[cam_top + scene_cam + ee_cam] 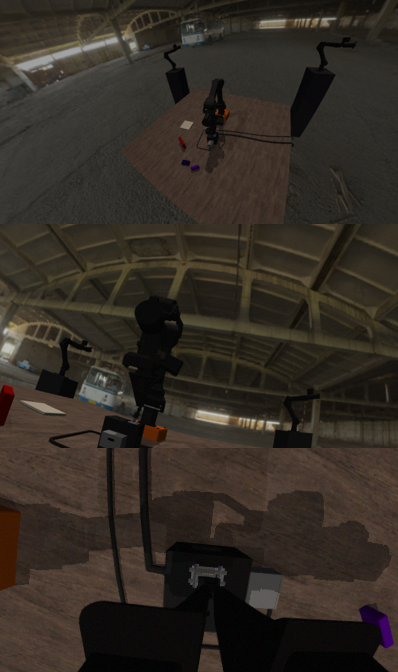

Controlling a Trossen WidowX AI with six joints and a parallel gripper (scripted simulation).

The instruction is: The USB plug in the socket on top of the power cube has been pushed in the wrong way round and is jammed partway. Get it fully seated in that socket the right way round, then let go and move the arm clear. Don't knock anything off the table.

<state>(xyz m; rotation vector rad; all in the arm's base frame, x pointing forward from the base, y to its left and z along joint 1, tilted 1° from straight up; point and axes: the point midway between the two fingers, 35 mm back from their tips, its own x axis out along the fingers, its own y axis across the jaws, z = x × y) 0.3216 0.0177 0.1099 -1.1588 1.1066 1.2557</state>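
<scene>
Evidently the dark, tapered hand (135, 417) (210, 591) grips the plug above the boxy black power cube (212, 139) (119, 423) (175, 590).

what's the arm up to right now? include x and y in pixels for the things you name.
The arm's gripper (134, 419) (210, 591) is pinched shut on the USB plug at the socket on top of the black power cube (119, 423) (187, 608). The views don't show clearly which way round the plug is or how deep it sits. It hasn't let go or moved clear. A grey block (113, 439) (264, 590) sits against the cube's side.
</scene>
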